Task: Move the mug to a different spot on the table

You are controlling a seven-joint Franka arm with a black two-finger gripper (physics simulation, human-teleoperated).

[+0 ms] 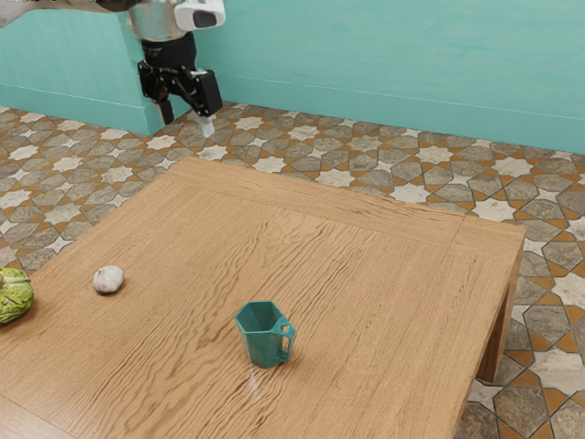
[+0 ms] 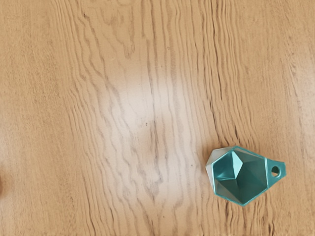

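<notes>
Teal faceted mug (image 1: 265, 334) upright near the table's (image 1: 384, 265) middle; tool (image 1: 187, 118) open, empty, raised beyond the far edge.

wooden table (image 1: 366, 238): teal mug (image 1: 265, 334) upright; pale bulb (image 1: 108, 279) and green leafy vegetable (image 1: 14, 294) toward exterior view's left.

Your arm (image 1: 157, 22) comes in along the top of the exterior view from its left, and the last joint bends downward. Below it the black gripper (image 1: 187, 117) hangs pointing down, tipped a little toward the exterior view's right. You have it held high, in free air. Its two fingers (image 1: 207, 117) stand well apart, and the jaws are spread wide, with the pale tips lowest.
</notes>
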